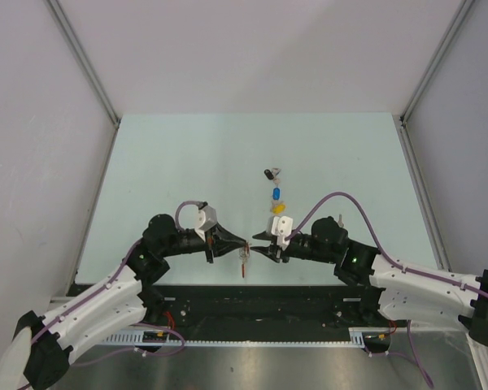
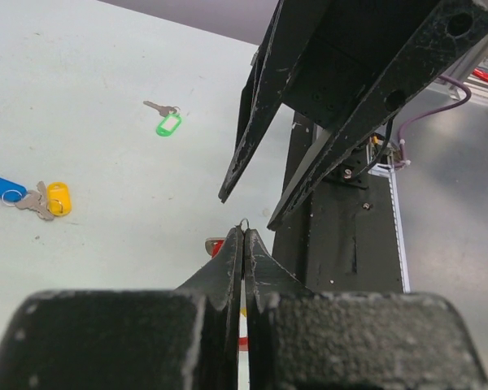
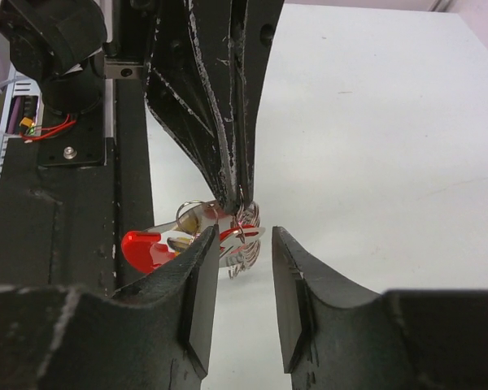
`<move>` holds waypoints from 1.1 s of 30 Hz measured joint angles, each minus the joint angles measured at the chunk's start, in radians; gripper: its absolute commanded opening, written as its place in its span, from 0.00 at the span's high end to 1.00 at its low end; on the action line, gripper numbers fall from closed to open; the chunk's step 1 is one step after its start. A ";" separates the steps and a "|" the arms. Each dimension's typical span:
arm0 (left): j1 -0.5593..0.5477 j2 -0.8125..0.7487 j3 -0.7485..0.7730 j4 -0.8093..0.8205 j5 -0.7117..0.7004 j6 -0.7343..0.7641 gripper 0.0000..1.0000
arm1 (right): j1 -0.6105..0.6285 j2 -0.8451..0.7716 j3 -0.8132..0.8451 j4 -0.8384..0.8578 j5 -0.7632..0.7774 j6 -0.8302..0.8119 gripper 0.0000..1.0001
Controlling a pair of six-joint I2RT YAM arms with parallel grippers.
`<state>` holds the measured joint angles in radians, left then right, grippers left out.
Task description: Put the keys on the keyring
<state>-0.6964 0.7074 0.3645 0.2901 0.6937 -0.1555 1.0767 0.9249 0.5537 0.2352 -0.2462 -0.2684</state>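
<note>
Red-banded and hung with silvery metal loops, the keyring point(image 1: 244, 265) is seen from above between both arm tips; a green-tagged metal key point(image 1: 271, 173), a blue-tagged key point(image 1: 276, 194) and a yellow-tagged key point(image 1: 279, 208) lie beyond it, unthreaded. From the left wrist, the left gripper point(image 2: 244, 231) is pinched shut on the keyring's wire. From the right wrist, the right gripper point(image 3: 242, 268) is held parted, empty, before the keyring; nearly all threading is judged left.

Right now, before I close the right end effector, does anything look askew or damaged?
Nothing looks damaged. One oddity: the keyring hangs tilted from the very tips of the left end effector, pinched by a thin loop, beside the open right end effector.
</note>
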 measured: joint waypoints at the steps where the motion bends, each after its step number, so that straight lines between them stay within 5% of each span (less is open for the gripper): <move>1: 0.000 0.000 0.000 -0.003 0.003 0.000 1.00 | 0.000 0.004 0.000 -0.001 -0.006 -0.001 0.65; 16: -0.010 0.022 0.006 -0.004 0.027 -0.001 1.00 | -0.001 0.040 0.000 -0.022 -0.053 -0.014 0.73; 22: -0.015 0.028 0.006 -0.002 0.027 -0.001 1.00 | -0.001 0.052 0.000 -0.022 -0.066 -0.019 0.83; 26: -0.015 0.029 0.006 -0.001 0.026 -0.001 0.99 | -0.001 0.063 0.000 -0.026 -0.072 -0.021 1.00; 33: -0.020 0.027 0.005 0.012 -0.004 -0.022 1.00 | -0.003 0.064 0.004 -0.029 -0.069 -0.022 1.00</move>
<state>-0.7162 0.7349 0.3695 0.3023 0.6895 -0.1772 1.0737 0.9886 0.5575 0.2058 -0.3153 -0.2901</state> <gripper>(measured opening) 0.006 0.009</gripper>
